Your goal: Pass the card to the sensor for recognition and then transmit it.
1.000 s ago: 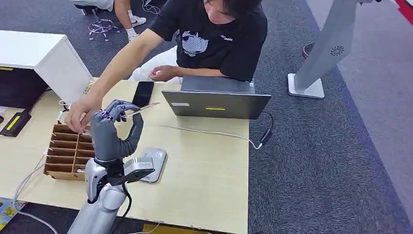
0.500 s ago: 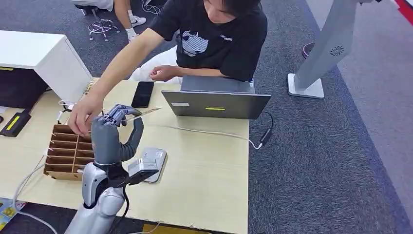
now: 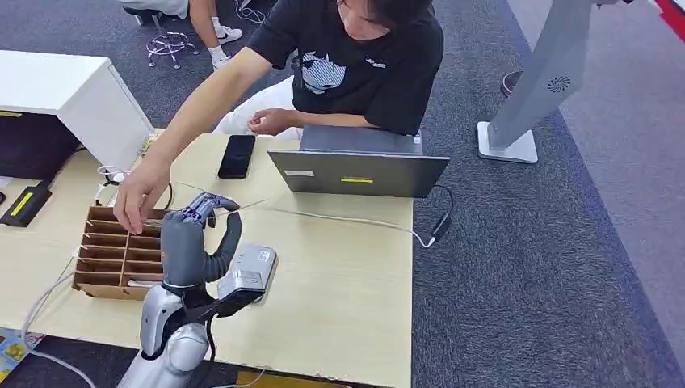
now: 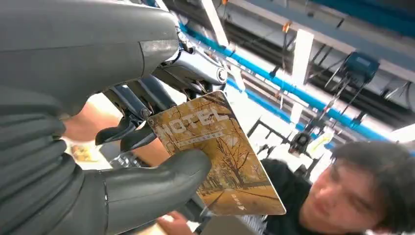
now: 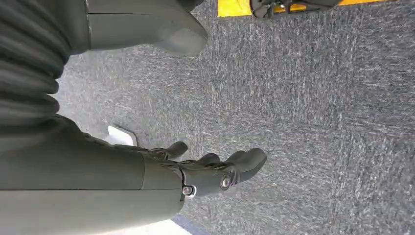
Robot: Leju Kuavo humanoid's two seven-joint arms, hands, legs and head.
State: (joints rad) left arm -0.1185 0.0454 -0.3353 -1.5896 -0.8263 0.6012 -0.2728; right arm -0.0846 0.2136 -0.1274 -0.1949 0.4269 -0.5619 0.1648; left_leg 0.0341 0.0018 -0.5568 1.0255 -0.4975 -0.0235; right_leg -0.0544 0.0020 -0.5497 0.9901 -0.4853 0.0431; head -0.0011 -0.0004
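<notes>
Thin glossy card [image 4: 218,154], printed with autumn trees, pinched flat in matte grey left hand [image 3: 190,234] over pale woodgrain worktop [image 3: 339,275]. Edge-on and barely visible from head view. Right hand [image 5: 205,171] loosely spread, holding nothing, above coarse grey carpet [image 5: 318,98].

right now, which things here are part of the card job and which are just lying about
Part of the job:
- card, pinched in the left hand
- grey sensor on the table

Lying about:
- laptop
- black phone
- cardboard divider box, which a person's hand is reaching over
- right hand, hanging over the carpet
</notes>
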